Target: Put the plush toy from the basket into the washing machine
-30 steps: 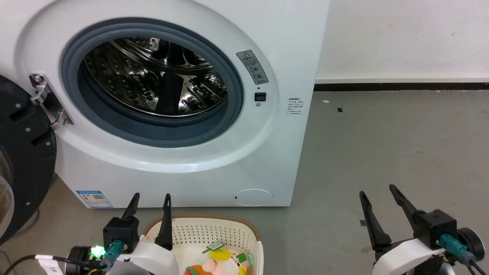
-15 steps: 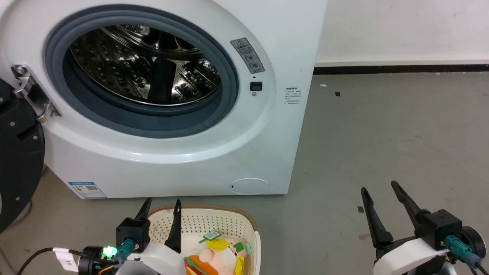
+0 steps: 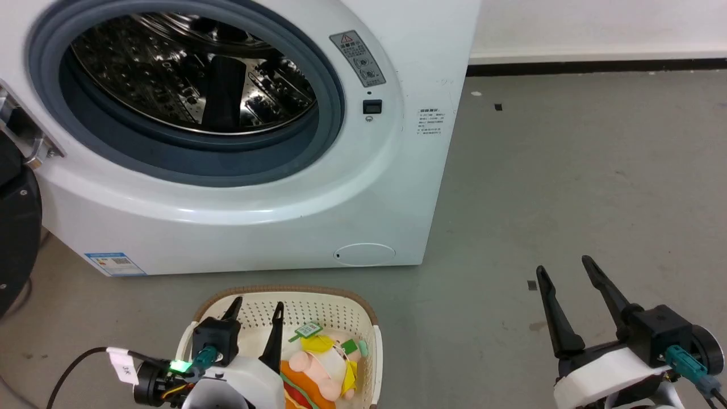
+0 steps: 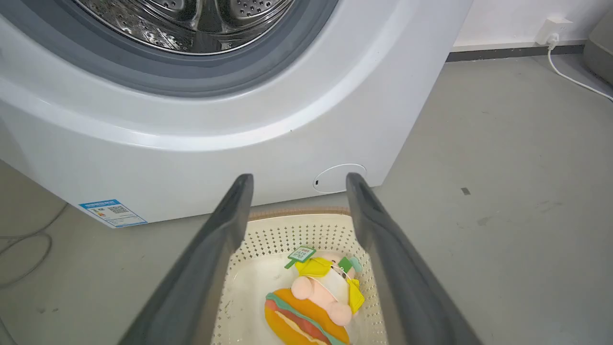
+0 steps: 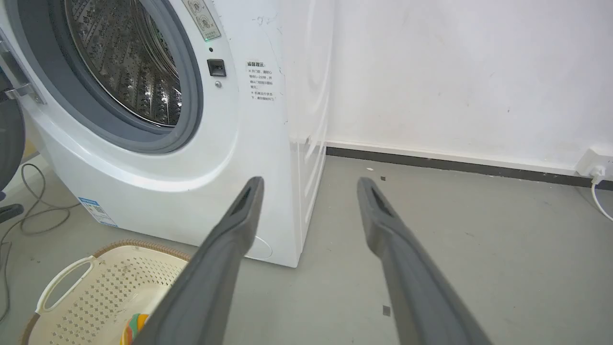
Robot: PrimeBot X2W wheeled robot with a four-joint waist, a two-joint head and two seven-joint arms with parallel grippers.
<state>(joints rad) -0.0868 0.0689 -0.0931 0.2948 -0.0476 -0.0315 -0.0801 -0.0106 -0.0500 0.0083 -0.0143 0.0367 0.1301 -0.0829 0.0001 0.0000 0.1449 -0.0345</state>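
A: Left wrist view first. The left gripper [image 4: 299,178] has its fingers apart with nothing in them, and it hangs over the basket [image 4: 268,230]. The plush toy [image 4: 313,306] lies on the basket's floor, below and between the two fingers.

B: Risks on the grab?

A: The toy is soft and rounded. I'd guess a pinch on the bun's edge squashes it and it slips out. Catching just the green tag [image 4: 300,254] would leave it dangling, or the paper might tear.

B: And the basket?

A: It looks like light plastic, and it sits on the floor [image 3: 539,170]. A finger hitting the rim or wall could shove or tip it.

B: Right side?

A: The right gripper [image 3: 563,265] is spread and empty too, well apart from the basket over bare floor. No trouble there.

B: Farther out?

A: The washing machine [image 3: 238,216] is close behind the basket, with its black door [image 3: 14,227] swung open at the left. The lift has to clear the front panel and the grey seal [image 3: 187,165]. A loosely held toy could catch on that lip and drop short of the drum [image 3: 170,74].
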